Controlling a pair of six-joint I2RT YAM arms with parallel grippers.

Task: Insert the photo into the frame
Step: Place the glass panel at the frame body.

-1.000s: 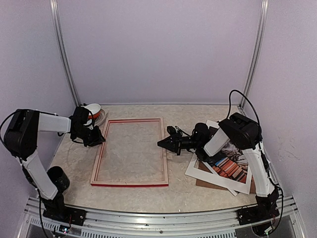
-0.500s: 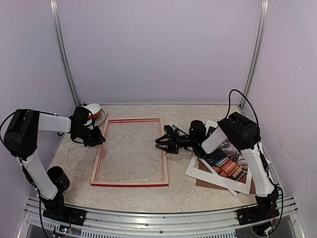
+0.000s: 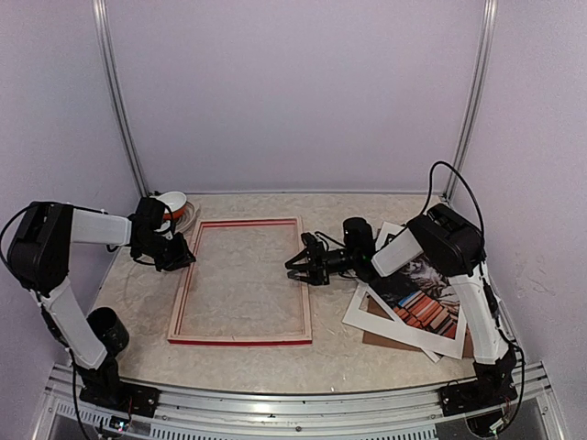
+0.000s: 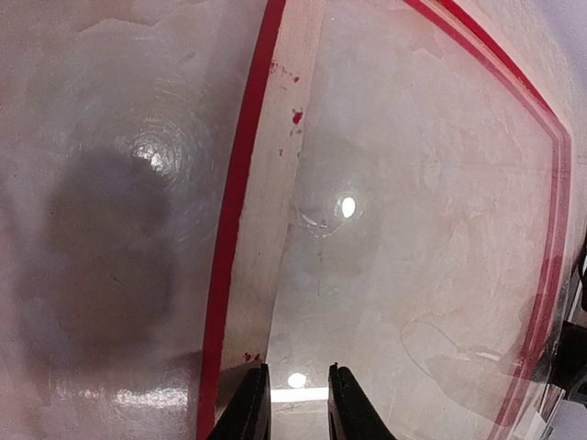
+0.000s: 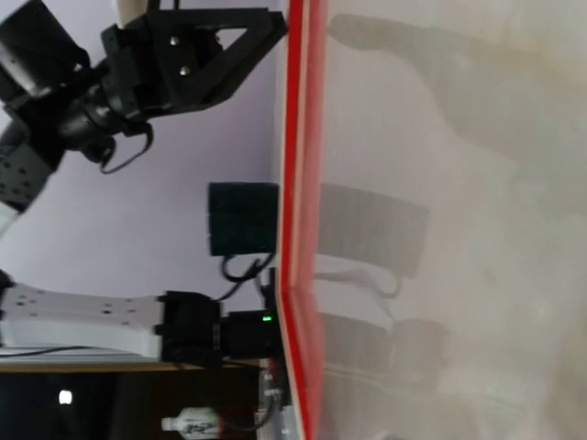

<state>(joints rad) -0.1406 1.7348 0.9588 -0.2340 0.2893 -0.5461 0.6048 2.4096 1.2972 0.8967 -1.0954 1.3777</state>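
Note:
The frame (image 3: 183, 293) lies face down at centre left, pale wood back up with red edges and a clear pane inside. My left gripper (image 3: 181, 259) rests low over its left rail; in the left wrist view (image 4: 298, 403) the jaws stand a little apart, over the pane beside the rail (image 4: 266, 183), holding nothing. My right gripper (image 3: 295, 267) is open at the frame's right rail. The right wrist view shows the frame's left edge (image 5: 295, 183), but not its own fingers. The photo (image 3: 424, 307) lies face up at the right, under the right arm.
A brown backing board (image 3: 385, 339) lies under the photo. A white and orange bowl stack (image 3: 174, 206) stands at the back left corner. A black cylinder (image 3: 110, 328) sits by the left arm's base. Enclosure walls stand on three sides.
My right gripper has shifted slightly at the frame's right rail, and its jaws have opened. The left gripper and the frame have not moved.

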